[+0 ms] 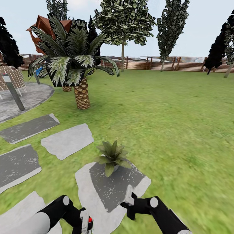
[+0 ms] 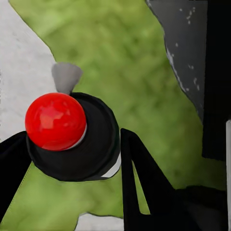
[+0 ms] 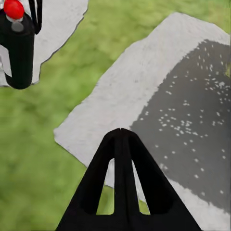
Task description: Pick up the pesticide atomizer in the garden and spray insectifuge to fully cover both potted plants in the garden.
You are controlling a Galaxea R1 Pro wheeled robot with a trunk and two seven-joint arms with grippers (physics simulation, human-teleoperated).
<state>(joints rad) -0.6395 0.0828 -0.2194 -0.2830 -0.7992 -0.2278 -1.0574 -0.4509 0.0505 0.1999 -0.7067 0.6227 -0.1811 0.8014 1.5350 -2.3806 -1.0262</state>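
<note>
One potted plant [image 1: 112,156], a low green rosette in a small grey pot, stands on a grey stepping stone [image 1: 110,191] just ahead of my arms. The second potted plant is out of view. My left gripper [image 1: 85,223] is shut on the pesticide atomizer [image 1: 89,221], a slim black cylinder with a red tip [image 2: 55,121]; its black fingers [image 2: 142,183] press the body [image 2: 94,144] from both sides. The atomizer [image 3: 19,45] hangs over grass and stone edge. My right gripper [image 1: 130,199] hovers over the plant's stone [image 3: 144,91], fingers [image 3: 121,163] closed together on nothing.
A palm with a scaly brown trunk [image 1: 81,94] rises ahead on the left. Several more stepping stones [image 1: 66,140] lie left on the lawn, leading to a round paved patio [image 1: 31,96] with a post [image 1: 13,92]. A wooden fence [image 1: 169,64] and trees close the back.
</note>
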